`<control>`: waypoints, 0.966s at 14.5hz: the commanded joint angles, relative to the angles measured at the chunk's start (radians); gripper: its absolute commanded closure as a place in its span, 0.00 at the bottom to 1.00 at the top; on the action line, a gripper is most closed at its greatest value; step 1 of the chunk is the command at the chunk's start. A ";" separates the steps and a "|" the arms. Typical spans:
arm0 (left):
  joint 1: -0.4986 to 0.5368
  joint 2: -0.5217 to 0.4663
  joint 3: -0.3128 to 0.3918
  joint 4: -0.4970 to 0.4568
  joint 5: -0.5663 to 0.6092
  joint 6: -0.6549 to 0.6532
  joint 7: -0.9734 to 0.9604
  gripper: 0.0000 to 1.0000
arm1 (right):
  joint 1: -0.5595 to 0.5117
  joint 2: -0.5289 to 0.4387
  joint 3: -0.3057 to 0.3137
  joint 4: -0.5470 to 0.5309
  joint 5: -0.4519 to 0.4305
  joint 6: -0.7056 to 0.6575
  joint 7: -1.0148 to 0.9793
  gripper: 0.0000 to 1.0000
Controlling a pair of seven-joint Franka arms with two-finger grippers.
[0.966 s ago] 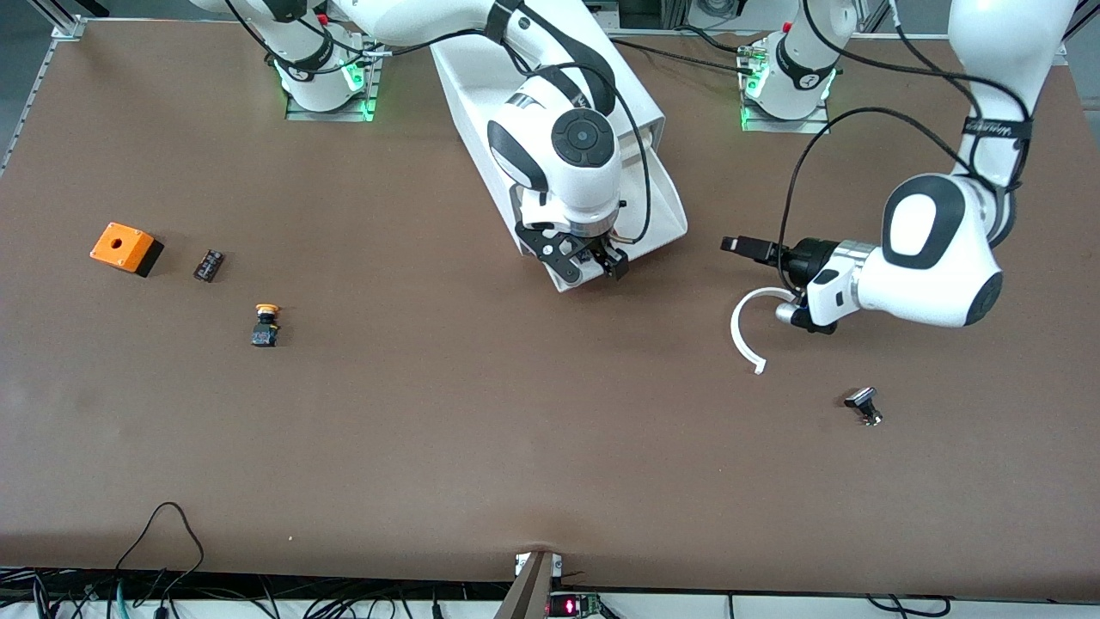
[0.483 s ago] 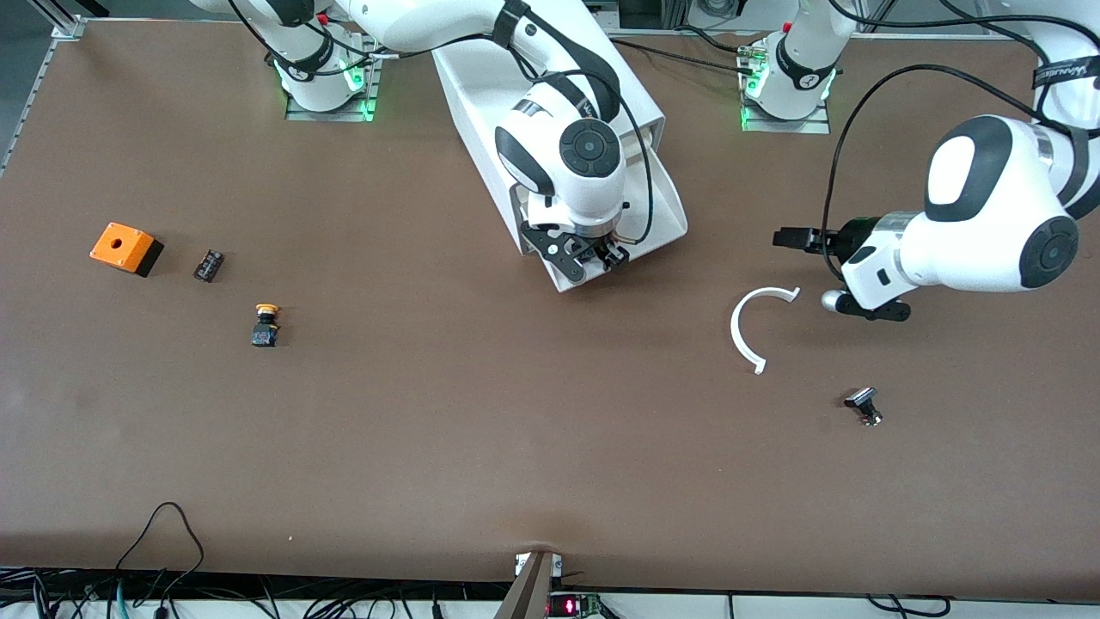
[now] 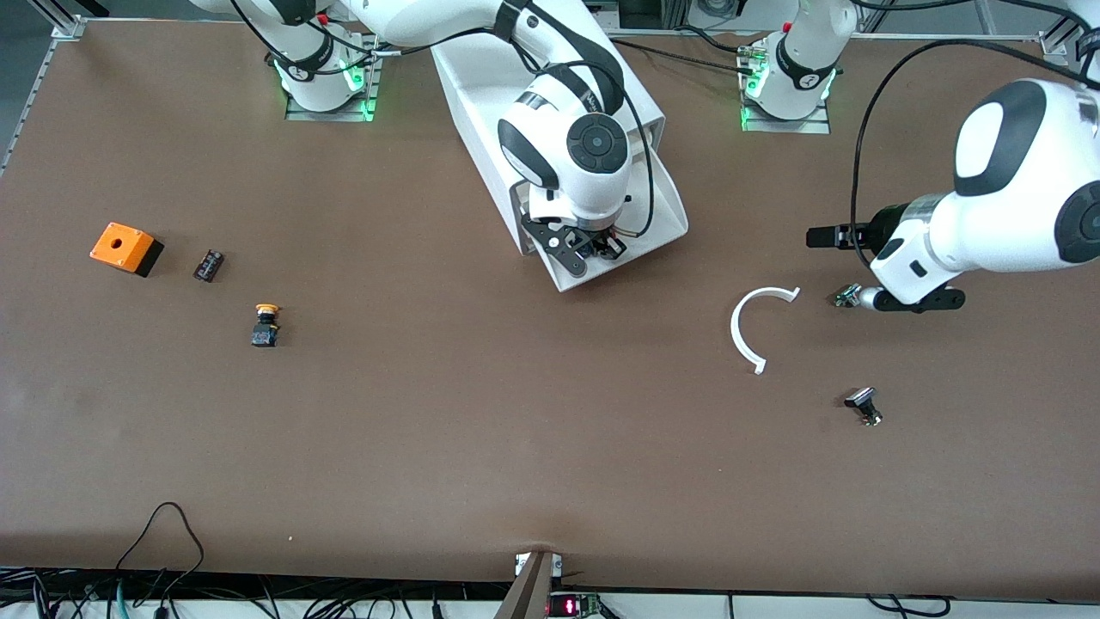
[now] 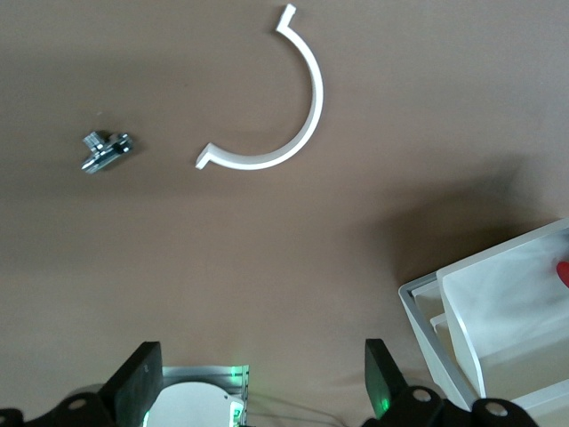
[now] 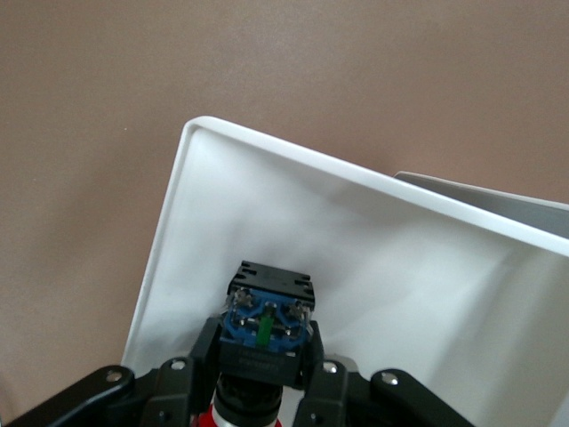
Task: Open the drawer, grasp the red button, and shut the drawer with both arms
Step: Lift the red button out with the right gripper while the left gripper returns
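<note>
While the button (image 5: 264,342) was clamped by the right gripper (image 3: 593,249) inside the drawer (image 3: 571,275), upper centre, the left gripper (image 3: 829,236) was held spread at right.

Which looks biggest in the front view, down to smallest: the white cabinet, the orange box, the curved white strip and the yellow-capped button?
1. White cabinet, largest though partly hidden by an arm.
2. Curved white strip.
3. Orange box.
4. Yellow-capped button, smallest.
</note>
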 commanded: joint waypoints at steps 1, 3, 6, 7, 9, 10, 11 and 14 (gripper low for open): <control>0.009 -0.030 0.011 0.001 0.027 -0.063 -0.020 0.00 | 0.008 -0.015 -0.012 0.037 0.004 -0.032 -0.014 1.00; 0.008 -0.030 0.015 0.008 0.028 -0.073 -0.022 0.00 | 0.003 -0.017 -0.020 0.094 0.002 -0.042 -0.037 1.00; 0.008 -0.016 0.008 -0.001 0.104 -0.010 -0.059 0.00 | -0.009 -0.048 -0.041 0.112 -0.057 -0.049 -0.162 1.00; 0.005 -0.005 0.006 -0.005 0.104 0.007 -0.077 0.00 | -0.009 -0.061 -0.046 0.111 -0.086 -0.074 -0.246 1.00; -0.012 0.016 -0.008 -0.039 0.098 0.070 -0.198 0.00 | -0.029 -0.104 -0.079 0.106 -0.100 -0.110 -0.429 1.00; -0.018 0.016 -0.034 -0.088 0.096 0.143 -0.259 0.00 | -0.041 -0.132 -0.104 0.102 -0.093 -0.129 -0.534 1.00; -0.020 0.016 -0.073 -0.135 0.096 0.219 -0.330 0.00 | -0.066 -0.150 -0.119 0.088 -0.091 -0.162 -0.642 1.00; -0.020 0.051 -0.162 -0.163 0.099 0.297 -0.488 0.00 | -0.178 -0.212 -0.122 0.022 -0.062 -0.172 -0.907 1.00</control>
